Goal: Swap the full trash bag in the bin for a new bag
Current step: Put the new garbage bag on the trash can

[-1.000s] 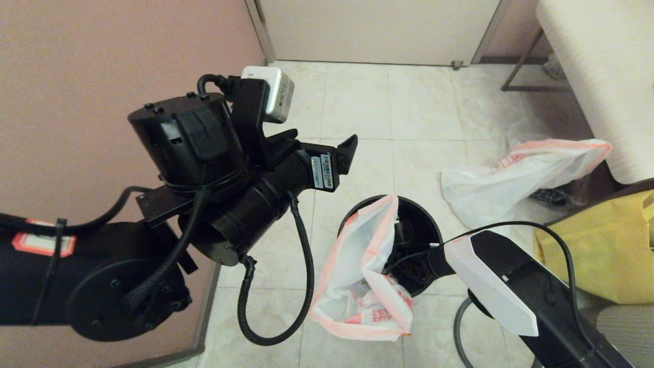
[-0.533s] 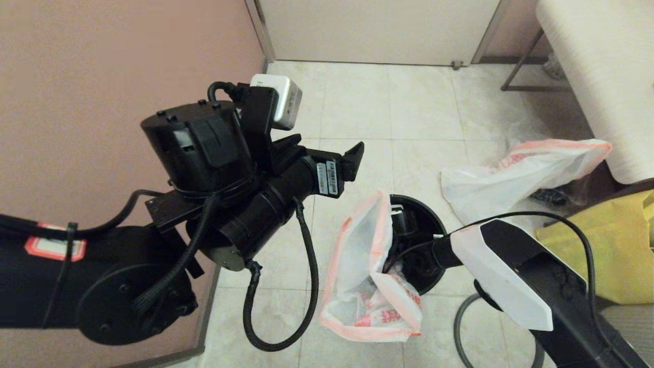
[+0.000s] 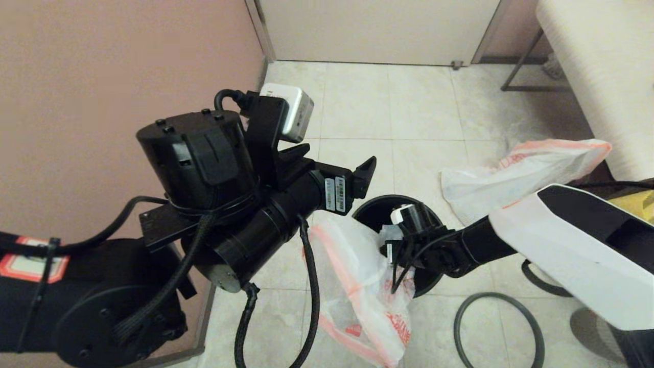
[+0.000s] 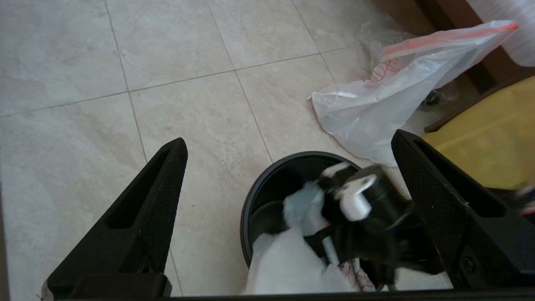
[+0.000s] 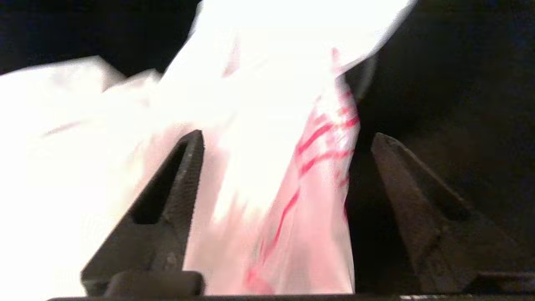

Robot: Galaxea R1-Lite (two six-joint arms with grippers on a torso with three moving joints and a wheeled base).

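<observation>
The dark round bin [image 3: 374, 210] [image 4: 267, 188] stands on the tiled floor, and its inside looks dark and bare. A thin, limp bag [image 3: 357, 286] [image 4: 284, 267], white with an orange-pink band and red print, hangs over the bin's near side. My right gripper [image 3: 396, 250] [image 5: 286, 136] is at the bin mouth, open, with bag film [image 5: 267, 167] lying between its fingers. My left gripper [image 4: 288, 138] hovers wide open above the bin, holding nothing. The limp old bag [image 3: 521, 174] [image 4: 388, 96] lies on the floor to the right.
A yellow fabric bag [image 4: 480, 150] and a white padded seat [image 3: 598, 76] crowd the right side. A clear crinkly bag [image 4: 376, 35] lies behind the old bag. A dark hoop [image 3: 493, 295] rests on the floor near the bin. The pink wall [image 3: 102, 61] is close on the left.
My right arm has risen and pulled back, dragging the bag up and toward the near left of the bin. The left arm drifted slightly right.
</observation>
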